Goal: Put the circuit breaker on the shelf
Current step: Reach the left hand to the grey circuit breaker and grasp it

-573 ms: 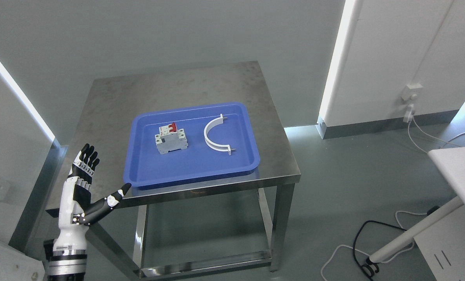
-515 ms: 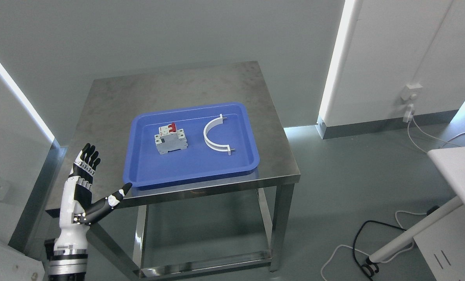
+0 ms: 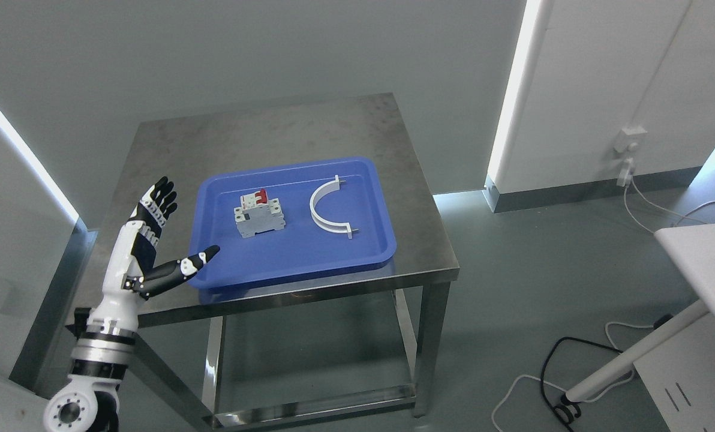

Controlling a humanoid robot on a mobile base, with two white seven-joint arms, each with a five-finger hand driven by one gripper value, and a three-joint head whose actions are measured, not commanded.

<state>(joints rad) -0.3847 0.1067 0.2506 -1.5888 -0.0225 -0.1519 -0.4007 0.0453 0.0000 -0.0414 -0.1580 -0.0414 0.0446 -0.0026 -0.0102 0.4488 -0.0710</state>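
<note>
A grey circuit breaker (image 3: pixel 259 216) with a red switch stands in the left half of a blue tray (image 3: pixel 285 258) on a steel table (image 3: pixel 261 129). My left hand (image 3: pixel 174 237) hovers just left of the tray's front left corner, fingers spread and holding nothing; its thumb tip reaches over the tray's rim. The breaker lies to the right of and beyond the hand, apart from it. The right arm does not show. No shelf is visible.
A white curved bracket (image 3: pixel 329 209) lies in the tray to the right of the breaker. A white table corner (image 3: pixel 702 252) and its slanted leg stand at the right, with cables (image 3: pixel 549 372) on the floor. Walls close in behind and at the left.
My left hand has risen and moved forward and right, from beside the table's front left edge to the tray's corner. The whole picture has shifted slightly left, so the camera moved.
</note>
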